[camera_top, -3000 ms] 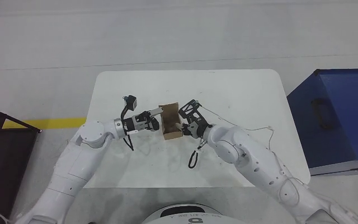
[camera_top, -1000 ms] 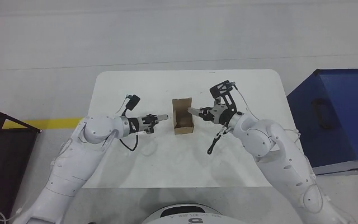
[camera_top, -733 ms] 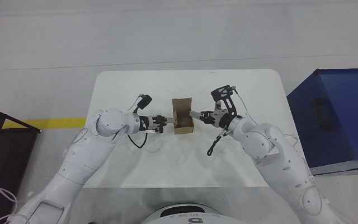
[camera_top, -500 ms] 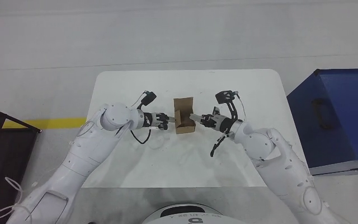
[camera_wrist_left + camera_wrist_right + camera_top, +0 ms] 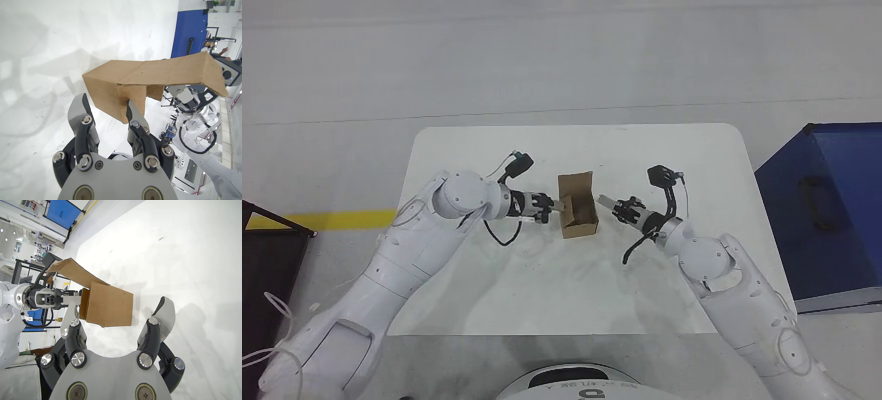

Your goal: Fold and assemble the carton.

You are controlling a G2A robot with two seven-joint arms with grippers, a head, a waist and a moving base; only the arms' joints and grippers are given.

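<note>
Closing in from both sides, left end effector and right end effector, the left only partly open, the right spread wide, bracket the cardboard carton, apparently ready for flap-folding.

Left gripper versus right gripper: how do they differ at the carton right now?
The left gripper faces the side of the carton that has folded flaps, while the right gripper faces a plain closed wall. One fingertip of the left gripper lies against a flap. The right gripper's far finger stands clear of the wall, and I cannot tell whether its other finger touches. Shared: both are at least partly open, on opposite sides of the carton.
</note>
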